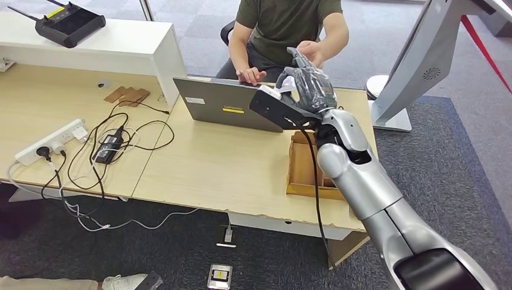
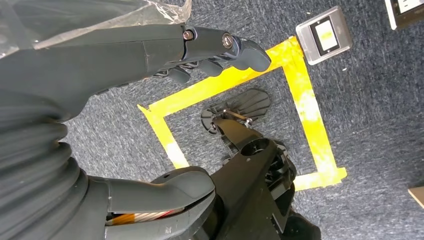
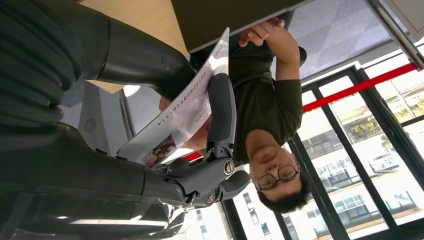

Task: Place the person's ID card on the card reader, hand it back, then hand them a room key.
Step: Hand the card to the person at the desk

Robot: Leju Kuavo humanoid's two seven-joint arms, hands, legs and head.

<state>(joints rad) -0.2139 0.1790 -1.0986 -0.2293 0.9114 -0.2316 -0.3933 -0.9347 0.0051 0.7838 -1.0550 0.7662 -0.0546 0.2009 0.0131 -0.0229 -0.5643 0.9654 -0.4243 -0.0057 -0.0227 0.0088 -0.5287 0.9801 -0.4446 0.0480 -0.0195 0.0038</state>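
Your right hand (image 3: 200, 150) is raised above the far edge of the surface (image 1: 211, 163), and it grips the ID card (image 3: 175, 120) between the thumb and the darker fingers. In the right wrist view the card stands on edge in that pinch, its printed number and a small photo showing, with most of its face clear of the fingers. That hold looks chosen so the person can take the free end without touching the hand.

In the head view the right hand (image 1: 311, 81) sits just in front of the person (image 1: 290, 24), who is seated behind the open laptop (image 1: 232, 109); the person's hand (image 1: 311, 51) is lifted close to yours, apparently reaching for the card. I cannot tell whether it touches the card yet. This looks like the hand-back step, with the room key still to come.

Below your arm a shallow cardboard tray (image 1: 302, 166) lies on the surface; its contents are hidden by the arm.

Your left hand (image 2: 210, 55) hangs over the carpet beside yellow floor tape (image 2: 300, 95), fingers loosely curled but apart from the thumb, holding nothing.

Keep the grip steady until the person clearly has the card.
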